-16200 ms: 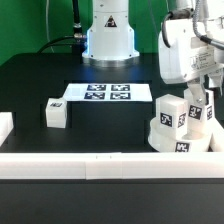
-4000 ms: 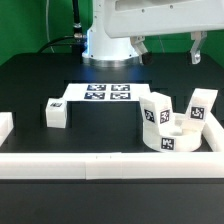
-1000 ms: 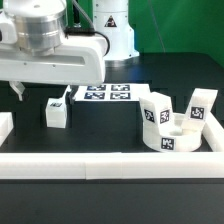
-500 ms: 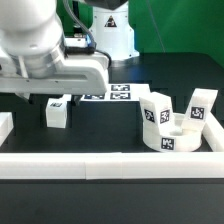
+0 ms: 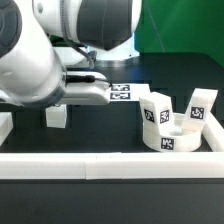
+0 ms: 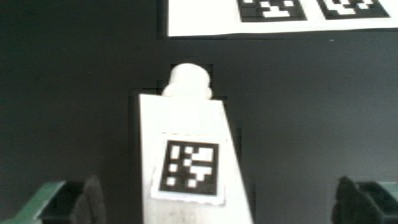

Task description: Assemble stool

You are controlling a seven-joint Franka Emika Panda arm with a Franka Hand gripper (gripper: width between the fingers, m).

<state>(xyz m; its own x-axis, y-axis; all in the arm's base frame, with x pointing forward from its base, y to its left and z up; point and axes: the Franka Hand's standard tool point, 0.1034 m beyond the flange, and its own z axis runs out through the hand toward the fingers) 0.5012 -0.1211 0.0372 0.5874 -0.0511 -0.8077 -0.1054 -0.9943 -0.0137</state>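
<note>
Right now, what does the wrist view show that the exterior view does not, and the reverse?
Only the wrist view: the open end effector on either side of the loose leg, its tag and rounded peg showing. Only the exterior view: the seat disc with two legs standing in it, and the front rail. Both: that leg and the marker board.

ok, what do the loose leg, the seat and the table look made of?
Leg: looks like white plastic, moulded or printed, with a matte finish. It has a rounded peg end and carries a black-and-white tag, likely printed.
Seat: the same matte white plastic by its look.
Table: black and matte, with no glare. It could be cloth or coated board; cannot tell which.
</note>
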